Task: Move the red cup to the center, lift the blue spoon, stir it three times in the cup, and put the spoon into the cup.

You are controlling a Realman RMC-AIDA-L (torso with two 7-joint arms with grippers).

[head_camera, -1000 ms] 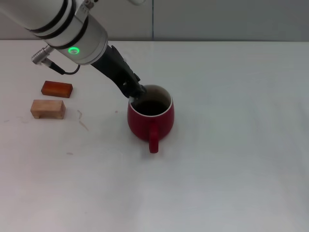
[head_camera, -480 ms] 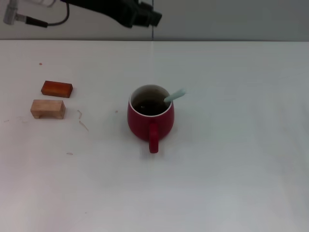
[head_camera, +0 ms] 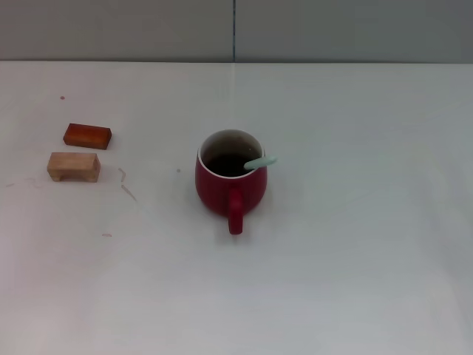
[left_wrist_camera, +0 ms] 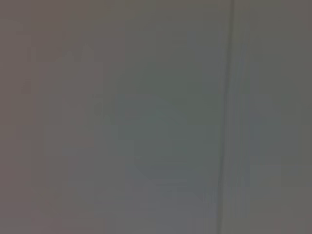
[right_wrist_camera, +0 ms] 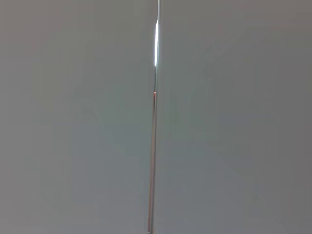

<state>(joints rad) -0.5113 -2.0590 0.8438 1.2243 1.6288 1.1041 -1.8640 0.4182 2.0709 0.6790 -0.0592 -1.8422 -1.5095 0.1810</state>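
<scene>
Head view: red cup upright on white table, blue spoon inside, handle over rim. Both wrist views: grey wall only; jaw state cannot be told.

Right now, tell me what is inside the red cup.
The blue spoon lies in the red cup, its pale handle leaning on the rim and sticking out to the robot's right. The spoon's bowl is hidden in the dark liquid inside.

My head view is evenly bright, shadows soft; both my wrist views show blurred, dim grey wall.
</scene>
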